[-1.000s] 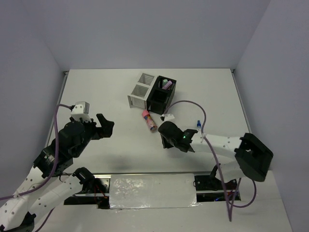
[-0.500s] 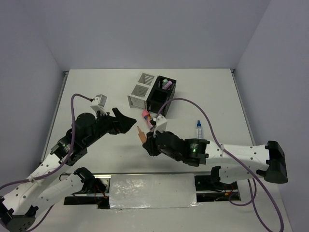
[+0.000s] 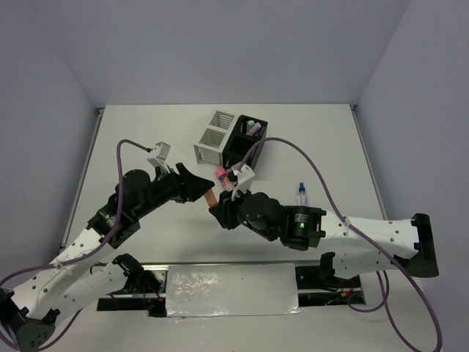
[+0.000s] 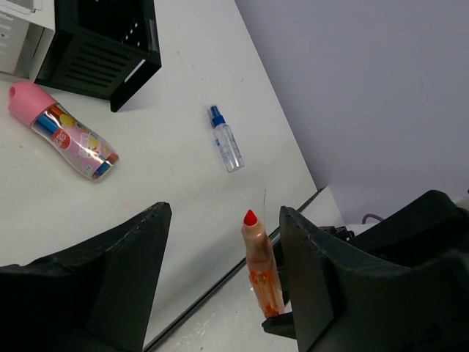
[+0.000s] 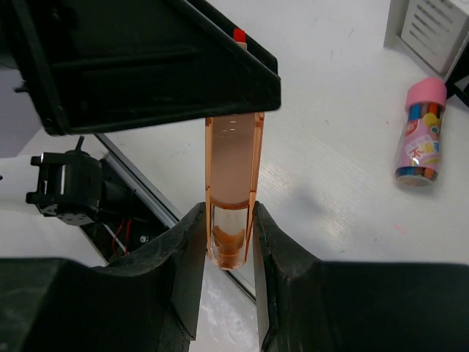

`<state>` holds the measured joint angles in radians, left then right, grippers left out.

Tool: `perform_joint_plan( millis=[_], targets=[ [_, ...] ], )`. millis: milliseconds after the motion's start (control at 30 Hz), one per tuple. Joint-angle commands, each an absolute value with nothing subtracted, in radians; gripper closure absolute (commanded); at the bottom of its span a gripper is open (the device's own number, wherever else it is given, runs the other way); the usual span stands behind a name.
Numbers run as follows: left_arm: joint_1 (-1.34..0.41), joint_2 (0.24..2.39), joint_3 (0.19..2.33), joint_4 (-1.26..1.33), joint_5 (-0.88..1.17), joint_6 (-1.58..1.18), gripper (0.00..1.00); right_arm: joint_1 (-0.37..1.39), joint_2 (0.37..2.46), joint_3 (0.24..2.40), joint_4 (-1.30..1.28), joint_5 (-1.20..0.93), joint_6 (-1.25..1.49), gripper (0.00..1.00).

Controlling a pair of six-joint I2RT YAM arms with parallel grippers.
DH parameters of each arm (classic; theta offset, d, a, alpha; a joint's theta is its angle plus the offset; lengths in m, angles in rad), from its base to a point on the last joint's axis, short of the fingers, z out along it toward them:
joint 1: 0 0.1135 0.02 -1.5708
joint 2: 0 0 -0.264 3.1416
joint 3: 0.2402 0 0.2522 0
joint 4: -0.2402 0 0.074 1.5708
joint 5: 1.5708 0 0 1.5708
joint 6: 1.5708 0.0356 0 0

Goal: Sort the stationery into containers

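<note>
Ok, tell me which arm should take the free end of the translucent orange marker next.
Left. The left gripper is open, with a finger on either side of the translucent orange marker near its red tip. The right gripper is shut on the other end.

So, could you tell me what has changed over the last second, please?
The right gripper swung left carrying the orange pen, and the left gripper advanced to meet it, open fingers now flanking its tip. The pink tube, spray bottle, white organiser and black organiser stayed put.
</note>
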<state>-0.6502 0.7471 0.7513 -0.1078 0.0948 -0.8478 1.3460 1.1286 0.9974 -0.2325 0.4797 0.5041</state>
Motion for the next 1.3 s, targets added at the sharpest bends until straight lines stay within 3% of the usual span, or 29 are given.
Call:
perform_joint_plan(
  millis=[0, 133, 167, 333, 367, 433, 767, 933, 967, 1000, 1067, 1267],
  targets=[
    [-0.652, 0.752, 0.744, -0.011, 0.13, -0.873, 0.27, 1.359, 1.132, 1.063, -0.195, 0.502, 0.462, 1.0],
    [-0.65, 0.764, 0.747, -0.009, 0.104, -0.871, 0.5, 1.365, 1.164, 1.088, -0.215, 0.506, 0.454, 1.0],
    [-0.65, 0.767, 0.747, -0.009, 0.092, -0.874, 0.61, 1.364, 1.167, 1.089, -0.219, 0.509, 0.454, 1.0],
    [-0.65, 0.767, 0.749, -0.009, 0.068, -0.877, 0.75, 1.365, 1.172, 1.086, -0.229, 0.509, 0.454, 1.0],
    [-0.65, 0.765, 0.752, -0.011, 0.063, -0.876, 0.89, 1.367, 1.172, 1.083, -0.229, 0.506, 0.456, 1.0],
    [-0.65, 0.762, 0.759, -0.031, 0.031, -0.874, 1.0, 1.367, 1.167, 1.063, -0.224, 0.499, 0.459, 1.0],
    [-0.646, 0.726, 0.877, -0.17, -0.187, -0.827, 1.0, 1.433, 1.135, 0.913, -0.187, 0.414, 0.506, 1.0],
    [-0.64, 0.742, 0.927, -0.186, -0.189, -0.836, 1.0, 1.465, 1.1, 0.844, -0.18, 0.459, 0.557, 0.99],
    [-0.64, 0.752, 0.919, -0.146, -0.137, -0.859, 1.0, 1.466, 1.086, 0.841, -0.186, 0.489, 0.567, 0.7],
    [-0.638, 0.755, 0.907, -0.123, -0.117, -0.859, 1.0, 1.466, 1.078, 0.844, -0.192, 0.489, 0.581, 0.53],
    [-0.64, 0.744, 0.833, -0.012, -0.062, -0.891, 1.0, 1.465, 1.054, 0.856, -0.207, 0.538, 0.621, 0.34],
    [-0.641, 0.71, 0.671, 0.219, 0.066, -0.972, 1.0, 1.462, 0.905, 0.828, -0.048, 0.505, 0.629, 0.25]
  ],
)
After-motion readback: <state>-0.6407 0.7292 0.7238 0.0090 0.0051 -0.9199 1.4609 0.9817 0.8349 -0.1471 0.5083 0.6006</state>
